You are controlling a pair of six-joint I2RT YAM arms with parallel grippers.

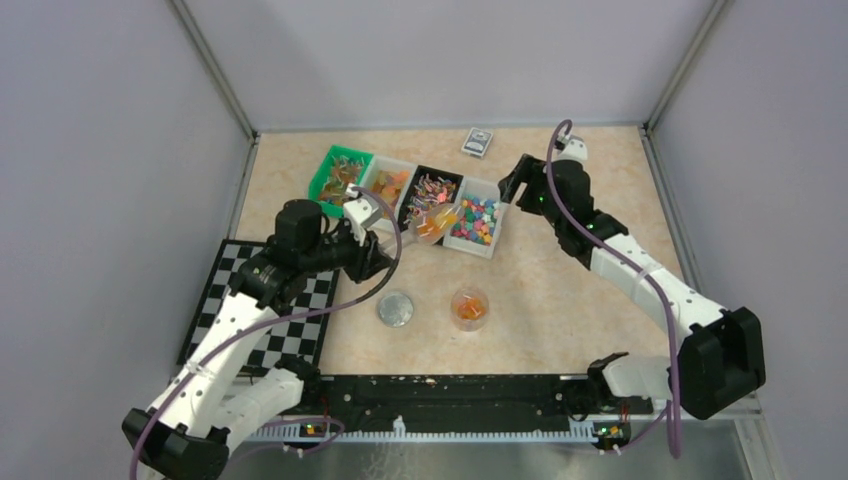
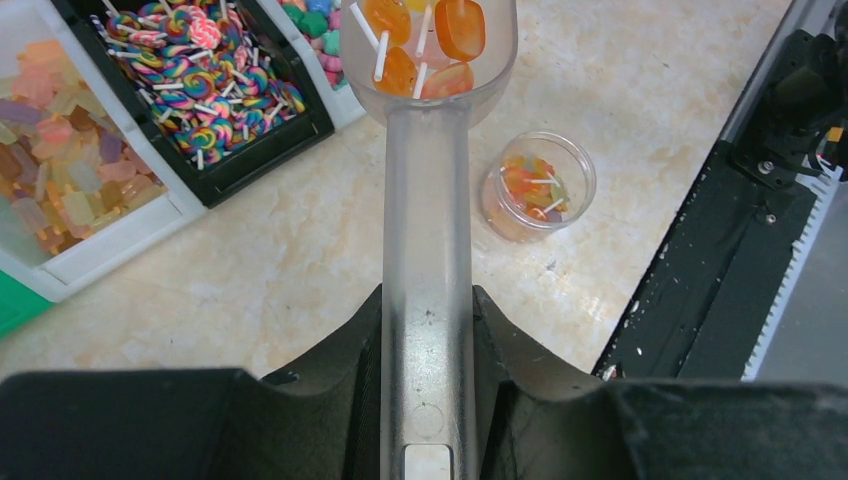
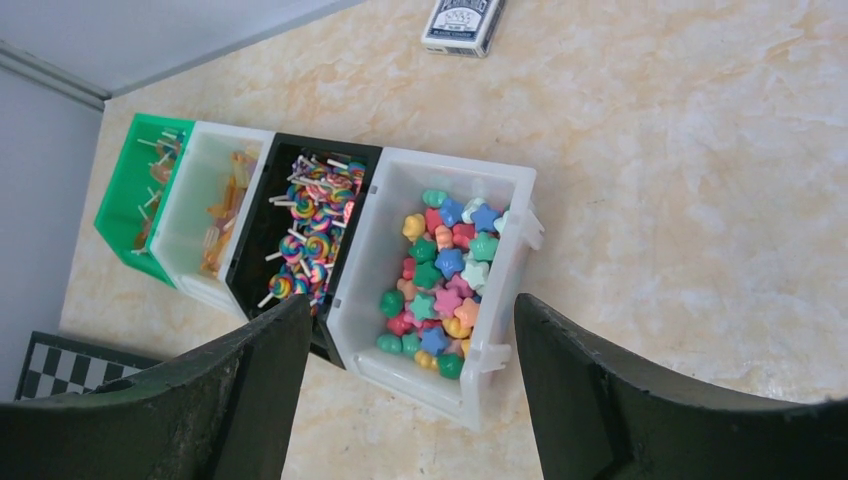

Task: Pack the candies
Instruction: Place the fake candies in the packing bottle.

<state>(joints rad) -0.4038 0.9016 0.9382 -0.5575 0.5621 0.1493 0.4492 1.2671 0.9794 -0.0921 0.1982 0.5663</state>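
The left tool (image 2: 425, 335) grips the clear scoop (image 2: 425, 230) by its handle, held level so its orange lollipops (image 2: 425, 45) stay aboard, the clear cup (image 2: 535, 185) at five o'clock on the surface (image 2: 280, 270) awaiting them; the right tool (image 3: 410, 400) hangs wide and empty by the star-candy bin (image 3: 505, 300).
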